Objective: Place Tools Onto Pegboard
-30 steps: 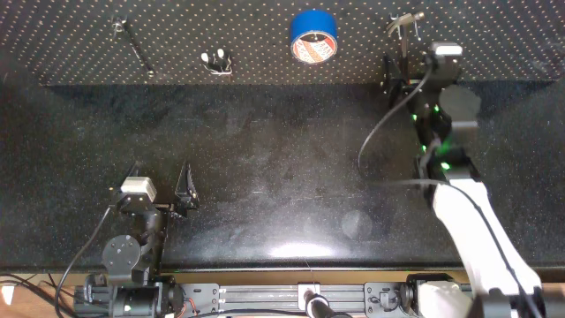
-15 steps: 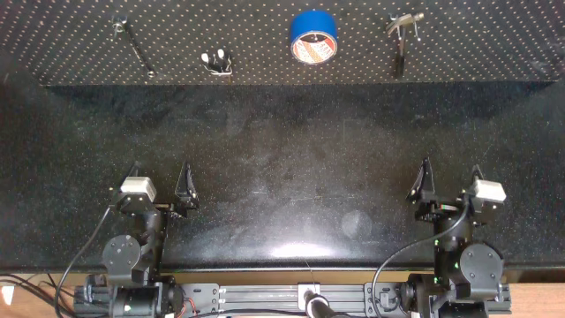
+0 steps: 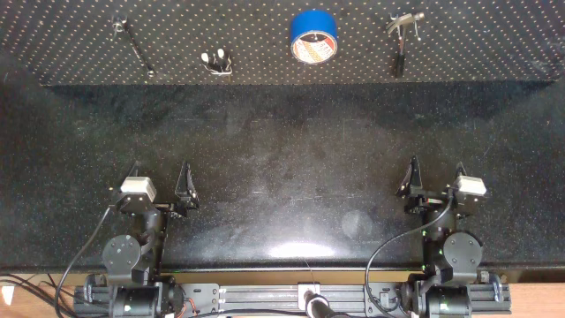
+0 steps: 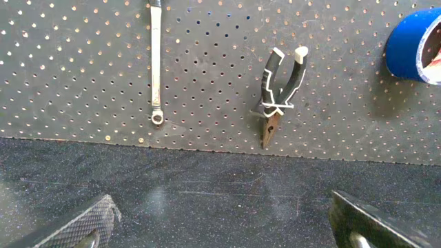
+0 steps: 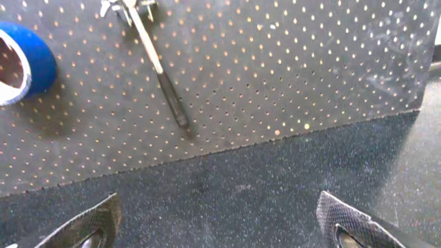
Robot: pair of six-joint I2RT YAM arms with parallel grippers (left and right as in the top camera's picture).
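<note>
While tools (image 3: 398,58) line pegboard (image 3: 494,35) — grippers (image 3: 161,170) (image 3: 435,164) sit well apart.

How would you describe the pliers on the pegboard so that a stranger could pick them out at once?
Start at the black pegboard behind the table. Four items hang on it in a row; the pliers are second from the left, between the long wrench and the blue tape roll. They alone have two black-and-white handles spread above a pointed nose.

The black perforated pegboard (image 3: 494,35) is seen as matt, the speckled black worktop (image 3: 282,150) as faintly glossy. Bare metal is shown by the slim silver wrench (image 4: 156,62).
</note>
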